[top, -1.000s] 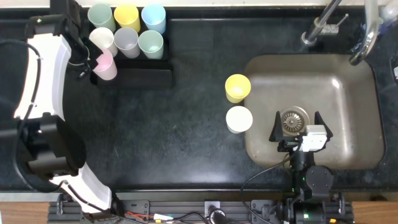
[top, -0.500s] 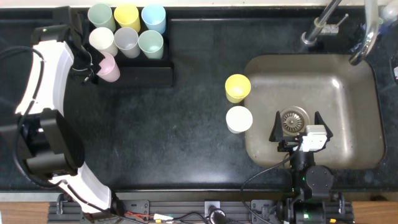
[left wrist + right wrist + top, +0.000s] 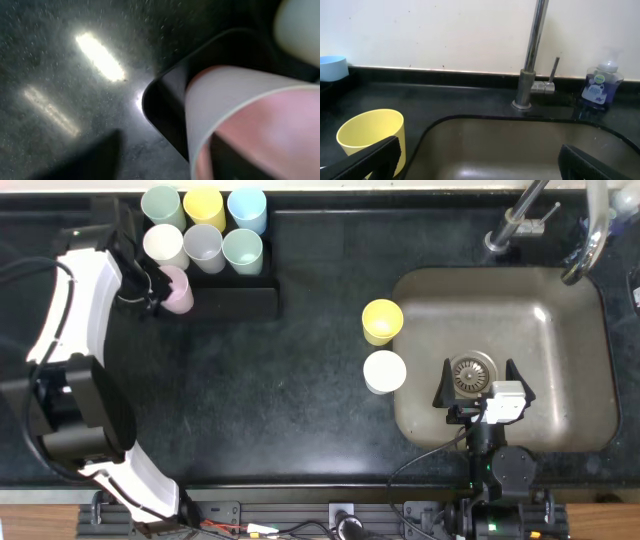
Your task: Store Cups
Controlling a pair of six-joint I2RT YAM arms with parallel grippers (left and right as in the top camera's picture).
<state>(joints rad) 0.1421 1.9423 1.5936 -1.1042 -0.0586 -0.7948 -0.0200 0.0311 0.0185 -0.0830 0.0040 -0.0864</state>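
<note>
Black counter (image 3: pixel 300 410): left fingers (image 3: pixel 95 160) stand open around the pink cup's wall at the rack (image 3: pixel 167 105) corner; right fingers (image 3: pixel 370 157) spread wide.

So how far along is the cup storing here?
Done: six cups stand in the black rack. In hand: nothing; the left gripper stands open around the wall of a pink cup at the rack's near-left corner. Left: a yellow cup and a white cup stand on the counter beside the sink, where the right gripper hangs open, holding nothing.
</note>
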